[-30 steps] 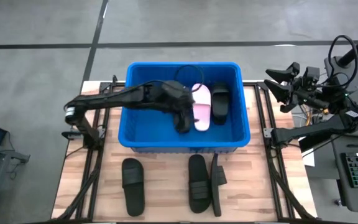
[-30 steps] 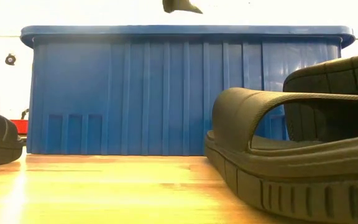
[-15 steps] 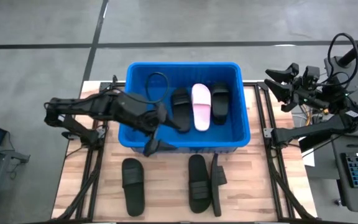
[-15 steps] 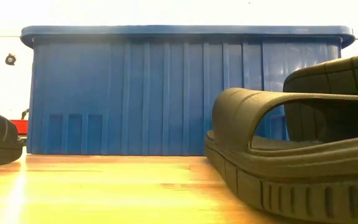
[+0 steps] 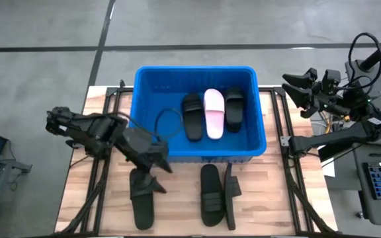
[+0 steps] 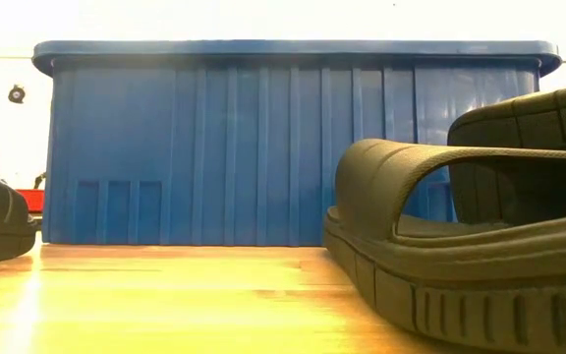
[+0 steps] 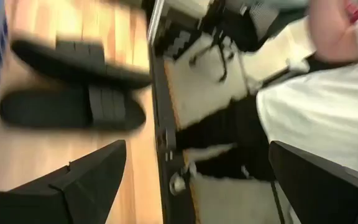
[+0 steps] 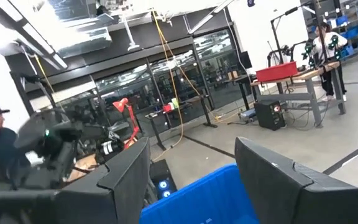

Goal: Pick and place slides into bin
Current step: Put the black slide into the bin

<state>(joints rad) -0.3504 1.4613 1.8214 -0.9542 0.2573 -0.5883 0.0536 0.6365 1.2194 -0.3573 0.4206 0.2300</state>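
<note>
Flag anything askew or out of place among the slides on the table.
One black slide, at the right end of the row in front of the bin, stands on its edge against its neighbour instead of lying flat. The left one lies flat.

**Even light above, glare and blur elsewhere**

The high view is evenly lit with soft shadows. In the low view the background blows out white above the bin (image 6: 293, 143); the nearest slide (image 6: 440, 256) is soft. The left wrist view is motion-smeared throughout.

grey concrete floor (image 5: 45, 26) w/ dark seams; glass-walled workshop (image 8: 185, 74) behind.
</note>
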